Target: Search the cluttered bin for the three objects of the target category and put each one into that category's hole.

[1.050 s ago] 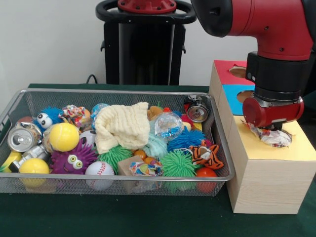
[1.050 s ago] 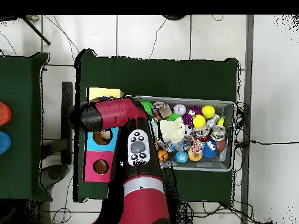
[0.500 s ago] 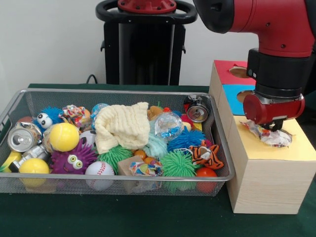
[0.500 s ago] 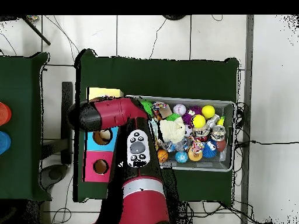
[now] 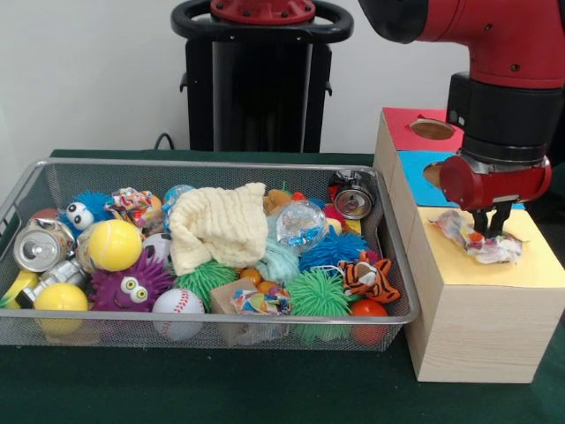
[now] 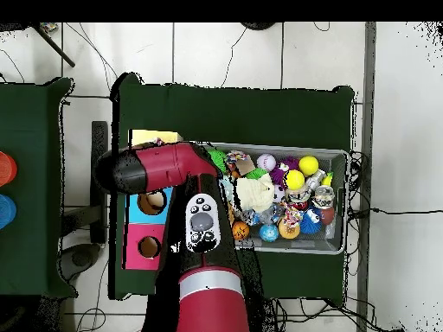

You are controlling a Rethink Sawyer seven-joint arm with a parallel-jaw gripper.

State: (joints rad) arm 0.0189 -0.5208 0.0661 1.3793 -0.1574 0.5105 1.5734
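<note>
A crumpled silvery wrapper (image 5: 465, 234) lies on the yellow panel (image 5: 537, 265) of the wooden sorting box (image 5: 477, 331). My gripper (image 5: 491, 230) hangs just over the wrapper's right part, its two dark fingers slightly apart, open, their tips at the wrapper's top. I cannot see a hole in the yellow panel; the wrapper and gripper cover that spot. From overhead, the red arm (image 6: 160, 169) hides the gripper and wrapper, leaving only a strip of the yellow panel (image 6: 156, 137) showing.
The wire bin (image 5: 399, 283) left of the box is full: a cream cloth (image 5: 219, 225), yellow balls (image 5: 115, 245), a baseball (image 5: 177, 305), cans (image 5: 354, 201), spiky toys, a tiger toy (image 5: 369, 276). Blue (image 6: 152, 203) and red (image 6: 149, 247) panels have open holes.
The gripper has risen a little; the wrapper stays lying on the yellow panel, now more exposed on its left side.
</note>
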